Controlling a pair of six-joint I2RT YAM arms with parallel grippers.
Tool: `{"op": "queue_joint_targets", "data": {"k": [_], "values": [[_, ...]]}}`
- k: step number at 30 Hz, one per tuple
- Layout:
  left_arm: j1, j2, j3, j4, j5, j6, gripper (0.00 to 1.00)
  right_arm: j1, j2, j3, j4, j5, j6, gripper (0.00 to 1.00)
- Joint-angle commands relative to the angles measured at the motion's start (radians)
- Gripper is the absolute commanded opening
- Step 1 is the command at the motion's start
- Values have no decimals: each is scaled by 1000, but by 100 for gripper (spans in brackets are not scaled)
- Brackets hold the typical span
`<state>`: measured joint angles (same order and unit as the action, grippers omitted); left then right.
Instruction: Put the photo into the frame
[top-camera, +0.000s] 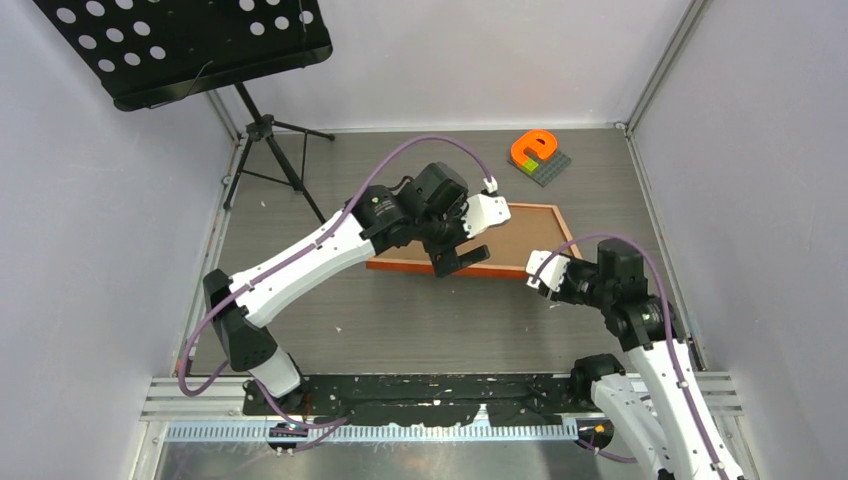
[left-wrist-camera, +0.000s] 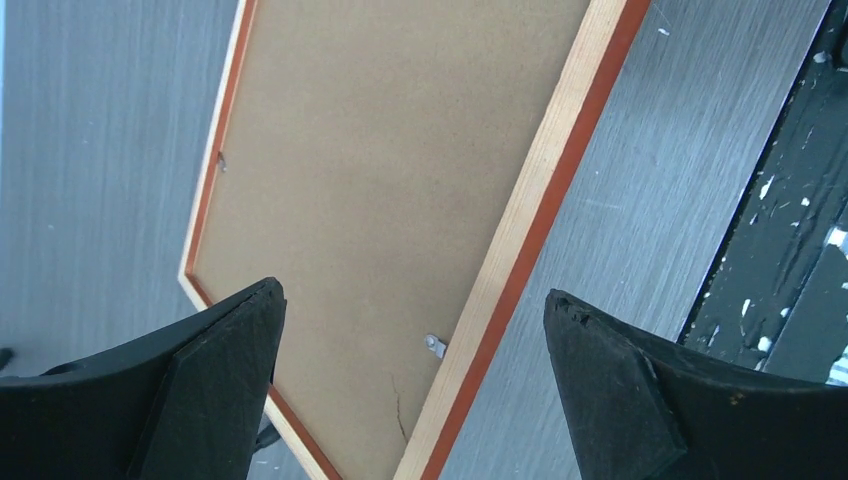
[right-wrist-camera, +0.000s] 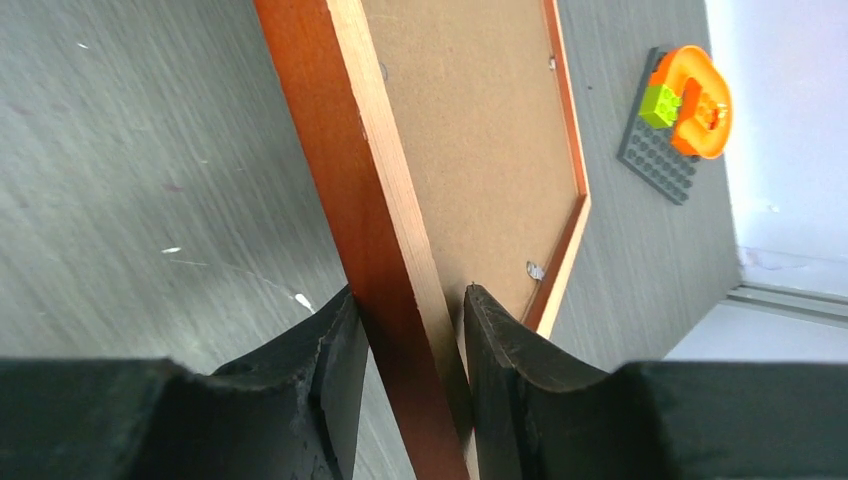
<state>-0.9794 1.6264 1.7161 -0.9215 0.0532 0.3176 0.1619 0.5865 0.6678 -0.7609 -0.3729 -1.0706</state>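
**Item.** Large rectangular frame (left-wrist-camera: 545, 185) with a thin orange-brown wooden border. It is back-up, with its near side held raised off the grey wood-grain tabletop (top-camera: 400, 330).

**Fittings.** A plain brown fibreboard backing board (left-wrist-camera: 400, 170) sits inside the border. A small metal retaining tab (left-wrist-camera: 434, 345) sits at the inner edge, with a hairline crack in the board beside it.

**Photo.** Not seen in any view. Whether it lies under the board cannot be told.

**Handling (judged).**
- Frame: stiff and light, with a narrow rail that is easy to pinch across. Any glazing would be fragile.
- Board: thin and already cracked, so lift it by an edge away from the crack.
- Print: likely floppy and slick, so take it by a margin.

**Left gripper** (left-wrist-camera: 412, 300). Black fingers are spread wide over the frame's near rail, holding nothing.

**Right gripper** (right-wrist-camera: 410, 295). Clamped across the frame's rail at its near right corner, one finger on each side.

**Surroundings.**
- An orange curved toy and a green brick sit on a dark grey studded baseplate (top-camera: 545, 168) just beyond the frame's far right corner, apart from it.
- A black perforated music stand (top-camera: 190, 45) on a tripod stands well beyond the frame's far left.
- Neither is in the way. The seated board and its tab are what cover the opening.
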Motion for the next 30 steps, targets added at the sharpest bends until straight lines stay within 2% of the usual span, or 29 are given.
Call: {"op": "queue_joint_targets", "data": {"k": [1,10,17,24,30], "values": [[-1,-4,76,-52,-2,102,100,-4,68,140,-79,-94,140,6],[-4,-44,31,-2,-44,191,100,-4,175,344,-194,-123,206,6],[-3,-87,43,37,-169,217,100,-3,255,452,-225,-140,283,6],[9,-117,91,47,-207,192,100,-5,322,530,-247,-138,344,6],[31,-138,92,60,-211,104,100,-5,377,612,-276,-138,393,6]]}}
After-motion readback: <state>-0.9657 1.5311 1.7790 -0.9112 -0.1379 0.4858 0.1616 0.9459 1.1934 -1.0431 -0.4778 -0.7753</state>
